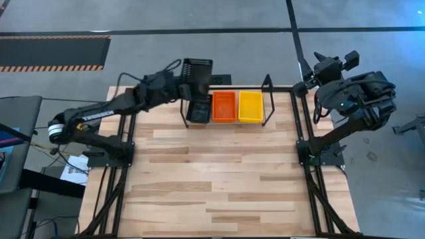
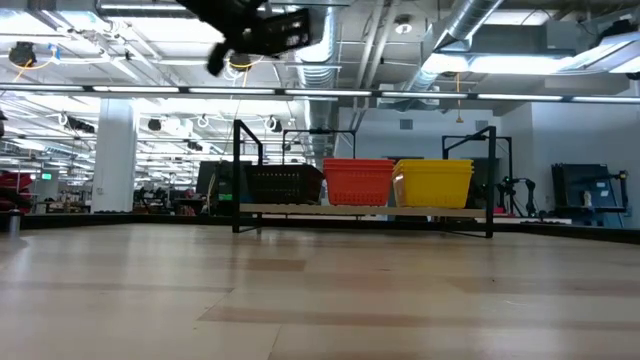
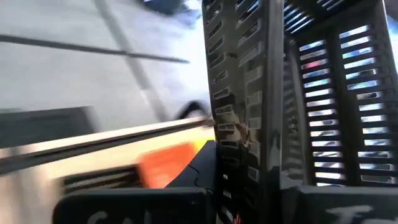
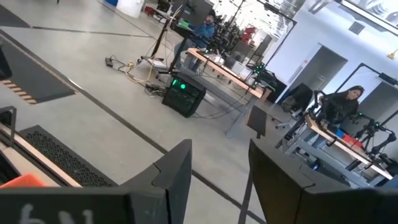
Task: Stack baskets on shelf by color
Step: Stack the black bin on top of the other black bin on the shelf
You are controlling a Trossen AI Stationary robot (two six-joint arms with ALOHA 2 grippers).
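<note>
black basket [image 1: 196, 70] clamped in left tool [image 1: 180, 78], raised over shelf [image 1: 226, 123].

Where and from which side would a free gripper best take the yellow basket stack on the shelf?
Probably by one long wall of the top yellow basket, coming straight down from above: the mouth faces up, the rim is bare, and the red-orange baskets crowd one side, so the wall toward the end post looks freest.

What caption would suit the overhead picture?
Left gripper holds a black plastic mesh basket above the thin black metal-rod shelf; right gripper waits open, off the table's corner.
</note>
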